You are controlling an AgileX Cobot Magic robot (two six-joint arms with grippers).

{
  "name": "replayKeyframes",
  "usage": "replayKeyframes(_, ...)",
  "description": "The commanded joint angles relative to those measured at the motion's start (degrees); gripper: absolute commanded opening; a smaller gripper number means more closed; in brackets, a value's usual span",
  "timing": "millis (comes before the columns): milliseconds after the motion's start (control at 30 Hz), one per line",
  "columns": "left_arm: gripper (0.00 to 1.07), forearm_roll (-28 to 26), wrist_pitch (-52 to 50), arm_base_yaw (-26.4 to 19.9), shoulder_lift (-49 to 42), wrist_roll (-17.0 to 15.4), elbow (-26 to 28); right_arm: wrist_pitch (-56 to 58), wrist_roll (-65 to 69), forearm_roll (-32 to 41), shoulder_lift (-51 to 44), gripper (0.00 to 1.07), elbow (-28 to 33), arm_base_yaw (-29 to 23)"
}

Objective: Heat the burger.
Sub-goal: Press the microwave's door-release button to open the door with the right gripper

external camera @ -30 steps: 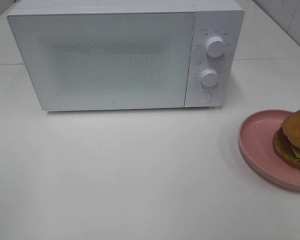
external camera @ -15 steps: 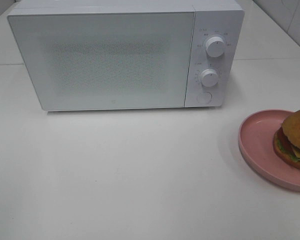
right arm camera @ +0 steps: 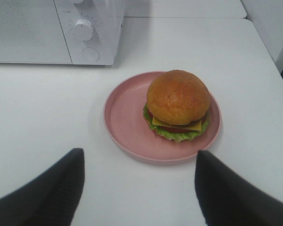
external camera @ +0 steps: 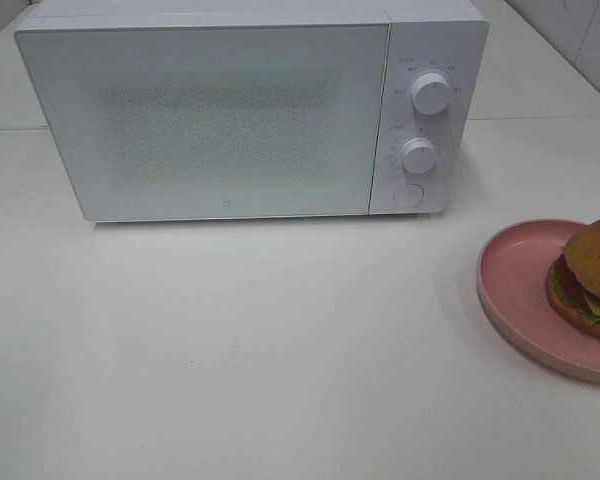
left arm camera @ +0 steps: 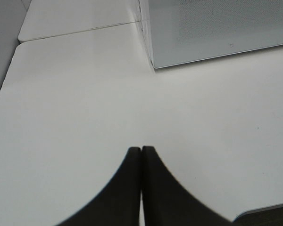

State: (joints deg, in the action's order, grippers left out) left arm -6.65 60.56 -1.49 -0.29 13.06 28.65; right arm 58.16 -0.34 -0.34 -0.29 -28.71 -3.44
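My right gripper was spread wide, the burger on its pink plate just ahead; my left gripper sat pressed together.

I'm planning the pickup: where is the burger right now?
The burger sits on the pink plate at the right edge of the exterior high view, right of the microwave and nearer the camera.
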Motion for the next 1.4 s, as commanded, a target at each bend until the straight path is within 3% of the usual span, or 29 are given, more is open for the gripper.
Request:
replayKeyframes(33,0.0,-0.4,-0.8,0.3,-1.4,-0.1,-0.1,-0.7,-0.2,0.3,-1.4,0.64,0.1,0.2)
replayKeyframes(933,0.0,-0.4,-0.8,0.3,-1.4,-0.1,-0.1,-0.9,-0.3,0.3,-1.1,0.64,0.1,0.2)
replayKeyframes(1400,0.0,-0.4,-0.8,0.3,-1.4,-0.1,-0.1,-13.0,-1.8,0.3,15.0,0.64,-2.7,0.2)
